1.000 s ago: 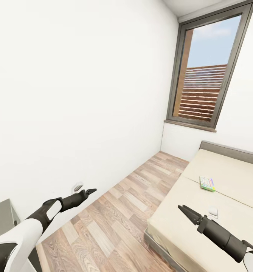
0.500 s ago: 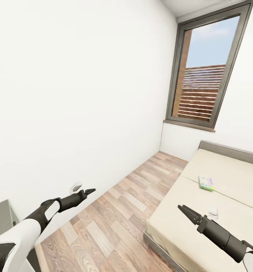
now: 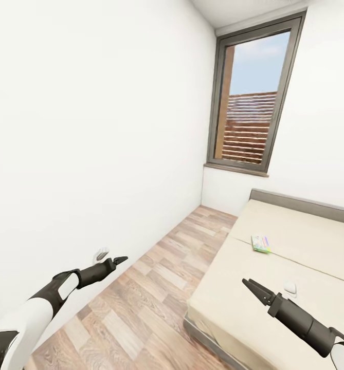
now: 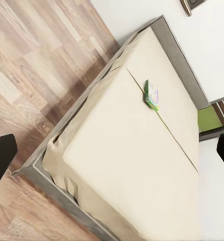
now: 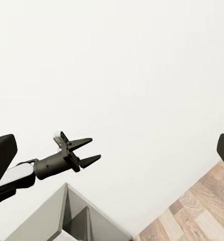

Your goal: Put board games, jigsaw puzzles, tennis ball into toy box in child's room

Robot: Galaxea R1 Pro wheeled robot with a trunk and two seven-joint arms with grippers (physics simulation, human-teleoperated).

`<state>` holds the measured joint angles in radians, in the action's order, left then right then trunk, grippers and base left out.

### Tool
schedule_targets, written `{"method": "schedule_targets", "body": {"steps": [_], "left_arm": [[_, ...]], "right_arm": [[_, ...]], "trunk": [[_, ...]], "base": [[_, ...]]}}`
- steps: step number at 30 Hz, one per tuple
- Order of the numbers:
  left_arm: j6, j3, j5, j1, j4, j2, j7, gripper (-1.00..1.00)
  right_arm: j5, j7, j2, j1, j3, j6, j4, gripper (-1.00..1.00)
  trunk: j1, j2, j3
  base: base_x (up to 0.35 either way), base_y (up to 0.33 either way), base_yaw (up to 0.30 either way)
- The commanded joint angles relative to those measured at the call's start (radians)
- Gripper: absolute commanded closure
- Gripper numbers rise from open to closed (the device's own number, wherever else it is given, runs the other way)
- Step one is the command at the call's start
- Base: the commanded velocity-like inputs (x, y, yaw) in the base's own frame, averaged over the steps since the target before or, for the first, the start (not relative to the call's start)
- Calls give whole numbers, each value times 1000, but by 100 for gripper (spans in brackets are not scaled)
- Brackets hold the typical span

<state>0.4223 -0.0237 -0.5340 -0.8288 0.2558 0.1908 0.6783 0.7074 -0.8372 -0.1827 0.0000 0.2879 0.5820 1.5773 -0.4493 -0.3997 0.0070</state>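
Board game (image 3: 261, 243) on bed (image 3: 300, 231), both pincers empty

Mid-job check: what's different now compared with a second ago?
The view has swung right: the window, bed and green-edged board game all slid leftward in the head view, and the grey desk corner at lower left dropped out of frame. That is camera motion, not the things moving. Nothing was grasped or released. The left gripper and right gripper hold the same open, empty poses; the game lies on the mattress as before.
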Motion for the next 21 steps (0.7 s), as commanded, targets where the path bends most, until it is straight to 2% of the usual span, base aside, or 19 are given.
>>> {"method": "schedule_targets", "body": {"steps": [1,7,21], "left_arm": [[8,-2,-4,0,0,0,2,-100],[9,-3,-4,0,1,2,3,-100],[9,-2,-4,0,2,0,15,-100]], "right_arm": [[6,0,0,0,0,7,0,-100],[7,-2,-1,0,2,7,0,-100],[7,-6,-2,0,3,7,0,-100]], "trunk": [[-1,0,0],[-1,0,2],[-1,0,2]], "base": [[186,129,-261],[106,52,-106],[27,12,-2]]}}
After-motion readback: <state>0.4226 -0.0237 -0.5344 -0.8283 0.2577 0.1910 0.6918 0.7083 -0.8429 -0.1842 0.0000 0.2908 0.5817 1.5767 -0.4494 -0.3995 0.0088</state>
